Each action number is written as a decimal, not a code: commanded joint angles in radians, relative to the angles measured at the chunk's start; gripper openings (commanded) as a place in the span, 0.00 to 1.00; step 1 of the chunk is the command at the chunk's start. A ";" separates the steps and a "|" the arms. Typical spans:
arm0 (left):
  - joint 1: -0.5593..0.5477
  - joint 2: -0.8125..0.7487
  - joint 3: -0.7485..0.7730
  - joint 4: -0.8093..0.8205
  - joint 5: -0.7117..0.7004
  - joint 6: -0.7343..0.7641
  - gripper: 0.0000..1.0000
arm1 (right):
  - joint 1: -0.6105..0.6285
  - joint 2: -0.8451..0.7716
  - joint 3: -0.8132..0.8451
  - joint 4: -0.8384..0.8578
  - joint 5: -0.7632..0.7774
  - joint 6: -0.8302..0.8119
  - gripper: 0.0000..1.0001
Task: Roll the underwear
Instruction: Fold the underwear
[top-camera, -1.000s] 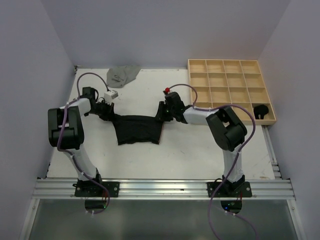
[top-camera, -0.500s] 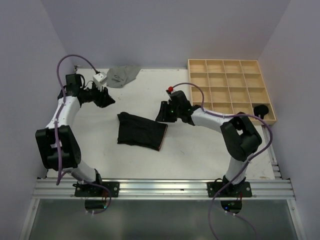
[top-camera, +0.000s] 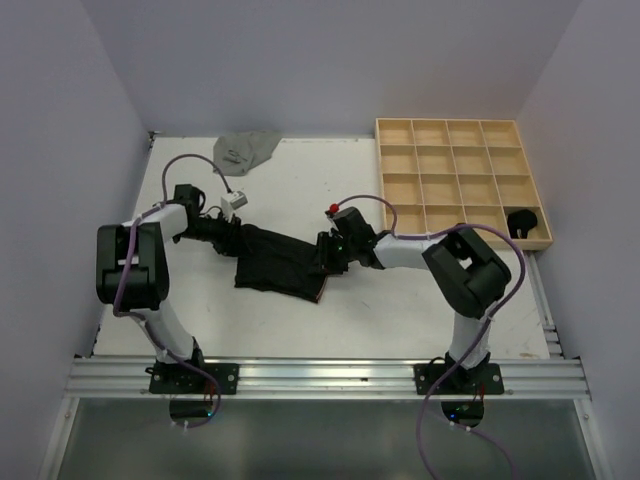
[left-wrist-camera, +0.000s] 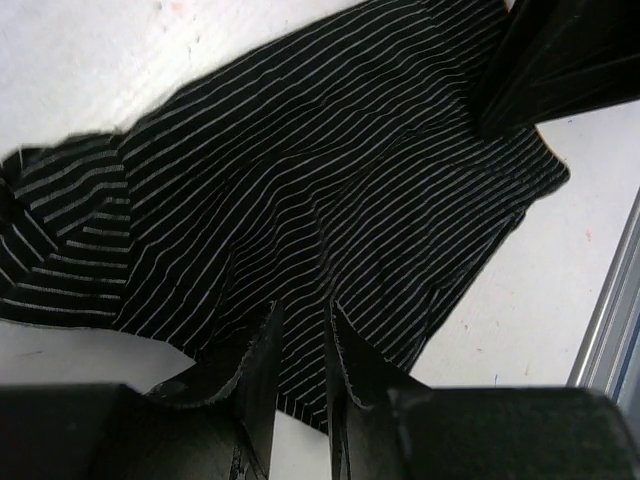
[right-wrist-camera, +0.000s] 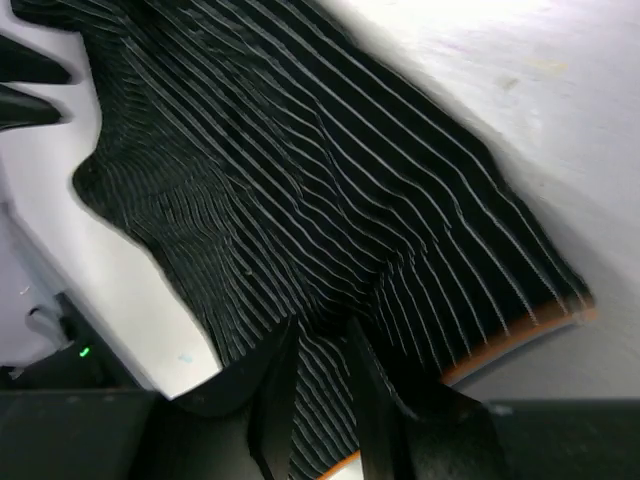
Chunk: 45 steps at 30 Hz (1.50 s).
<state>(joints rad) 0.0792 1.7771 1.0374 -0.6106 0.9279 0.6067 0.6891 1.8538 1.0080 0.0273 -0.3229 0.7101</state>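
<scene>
White counter (top-camera: 400, 310) fills the space between pale walls, with a wooden tray (top-camera: 448, 121) at its far right corner and a dark bundle (top-camera: 522, 221) in the tray's near right compartment. The striped underwear (top-camera: 283, 262) lies spread at mid-counter, slightly askew, between the two arms. A grey underwear (top-camera: 245, 150) sits crumpled at the far edge, well apart.

The left hand (top-camera: 232, 237) is at the cloth's left corner, its fingers drawn almost together with the striped fabric still below them. The right hand (right-wrist-camera: 320, 335) is the same at the right side, close to the orange-trimmed band, jaws narrow and holding nothing yet.

Neither hand holds the cloth yet. Once it is held, if the arms pull apart or lift unevenly, one side could slip free and the piece would swing or bunch up. Because the cloth sits at a slant, a fold begun here may come out crooked and the roll could turn lopsided or loose. Pressing low could also drag fabric along the counter and wrinkle it.
</scene>
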 joint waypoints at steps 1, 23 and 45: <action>0.008 0.065 0.015 -0.024 -0.008 0.001 0.26 | -0.010 0.099 -0.023 0.039 -0.030 0.031 0.33; 0.110 -0.053 -0.007 -0.057 0.261 0.049 0.39 | -0.042 0.076 0.156 0.006 -0.258 -0.082 0.32; 0.122 -0.313 -0.057 -0.244 0.071 0.669 0.50 | 0.139 -0.386 -0.051 -0.145 0.162 -0.803 0.51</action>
<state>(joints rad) 0.1959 1.5593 1.0008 -0.7918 1.0382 0.9962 0.7547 1.5475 1.0138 -0.0631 -0.3294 0.2039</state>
